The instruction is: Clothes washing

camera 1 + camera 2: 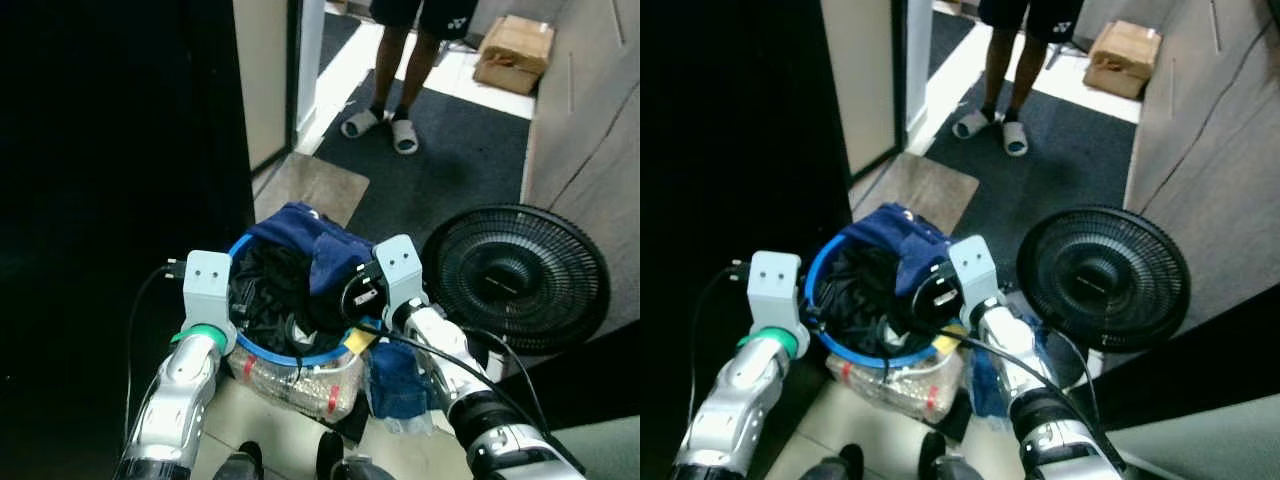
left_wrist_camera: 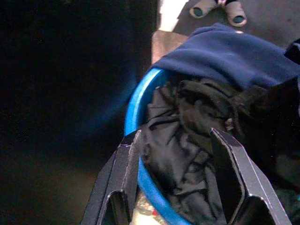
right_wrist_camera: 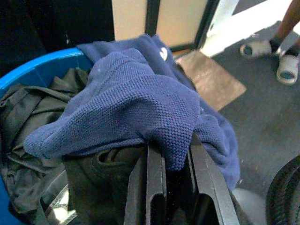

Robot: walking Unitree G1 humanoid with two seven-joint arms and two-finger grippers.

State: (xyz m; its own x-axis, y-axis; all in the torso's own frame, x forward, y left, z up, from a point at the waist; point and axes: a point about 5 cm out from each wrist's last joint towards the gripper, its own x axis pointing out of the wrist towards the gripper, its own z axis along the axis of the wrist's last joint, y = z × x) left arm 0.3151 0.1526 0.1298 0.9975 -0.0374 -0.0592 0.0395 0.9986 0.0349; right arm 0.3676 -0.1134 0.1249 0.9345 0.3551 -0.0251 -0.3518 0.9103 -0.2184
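A laundry basket with a blue rim point(image 1: 300, 358) and blue sides stands just in front of me, piled with black clothes point(image 1: 270, 290) and a navy knit garment point(image 1: 310, 235). My left gripper point(image 2: 174, 136) is open astride the rim point(image 2: 136, 108) on the basket's left side, one finger outside and one among the black clothes point(image 2: 187, 131). At the basket's right side, my right gripper point(image 3: 173, 145) has its fingers close together on the navy garment point(image 3: 136, 103), which drapes over the tips. The rim under that cloth is hidden.
A black floor fan point(image 1: 515, 275) stands close to the right of the basket. A person in sandals point(image 1: 380, 120) stands ahead on the dark carpet, beyond a doormat point(image 1: 310, 185). A cardboard box point(image 1: 515, 50) lies far right. A dark wall runs along the left.
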